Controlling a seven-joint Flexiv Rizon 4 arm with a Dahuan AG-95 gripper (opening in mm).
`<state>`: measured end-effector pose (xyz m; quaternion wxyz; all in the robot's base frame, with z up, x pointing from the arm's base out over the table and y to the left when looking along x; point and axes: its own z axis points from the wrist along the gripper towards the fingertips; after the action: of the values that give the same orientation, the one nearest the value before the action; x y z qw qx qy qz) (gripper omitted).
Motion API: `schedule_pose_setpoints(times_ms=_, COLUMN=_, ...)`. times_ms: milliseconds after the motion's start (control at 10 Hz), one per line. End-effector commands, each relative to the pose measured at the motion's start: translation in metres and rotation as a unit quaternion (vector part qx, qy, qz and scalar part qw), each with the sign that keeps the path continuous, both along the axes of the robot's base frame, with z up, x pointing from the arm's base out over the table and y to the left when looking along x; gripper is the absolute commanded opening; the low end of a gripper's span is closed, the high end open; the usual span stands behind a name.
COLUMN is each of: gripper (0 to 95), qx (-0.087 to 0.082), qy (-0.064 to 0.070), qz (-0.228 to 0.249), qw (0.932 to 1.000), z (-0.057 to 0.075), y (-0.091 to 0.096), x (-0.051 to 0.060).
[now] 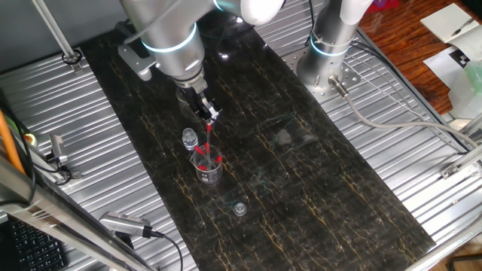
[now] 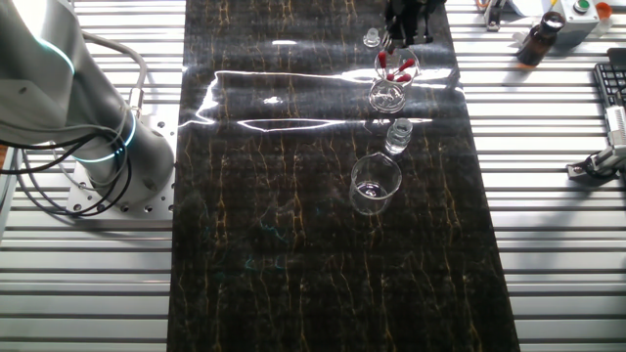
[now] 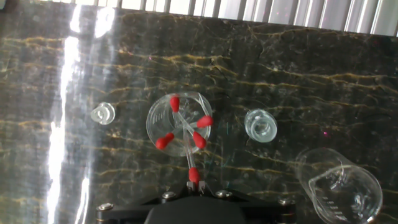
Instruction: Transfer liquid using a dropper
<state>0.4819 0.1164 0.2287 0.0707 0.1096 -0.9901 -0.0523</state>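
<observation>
My gripper [image 3: 196,184] is shut on the red bulb of a dropper [image 3: 193,174]. Its thin glass tube slants down into a small clear beaker [image 3: 179,124] that holds several more red-bulbed droppers [image 3: 165,142]. In one fixed view the gripper [image 1: 208,114] hangs just above that beaker [image 1: 208,170], with the held dropper [image 1: 208,132] between them. In the other fixed view the gripper [image 2: 401,34] is at the far end, behind the beaker [image 2: 388,90]. A larger clear beaker [image 3: 342,186] with a little liquid stands apart, and also shows in the other fixed view [image 2: 376,183].
A small clear vial [image 3: 260,124] stands between the two beakers and shows again in one fixed view [image 1: 189,138]. A small round glass piece [image 3: 102,114] lies on the other side. All rest on a dark marbled mat [image 1: 316,188]. The arm's base [image 2: 98,147] stands on the ribbed metal table.
</observation>
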Motion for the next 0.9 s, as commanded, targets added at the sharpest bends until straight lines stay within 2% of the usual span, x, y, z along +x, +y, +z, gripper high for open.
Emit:
schedule_pose_setpoints(times_ms=100, gripper=0.0, qx=0.001, qy=0.003, qz=0.005, qw=1.0, z=0.005, y=-0.006, x=-0.004)
schedule_pose_setpoints(times_ms=500, gripper=0.0, qx=0.003, qy=0.012, qz=0.016, qw=0.9998, z=0.019, y=-0.021, x=-0.003)
schedule_pose_setpoints(times_ms=900, gripper=0.0, qx=0.004, qy=0.018, qz=0.018, qw=0.9997, z=0.03, y=-0.029, x=0.003)
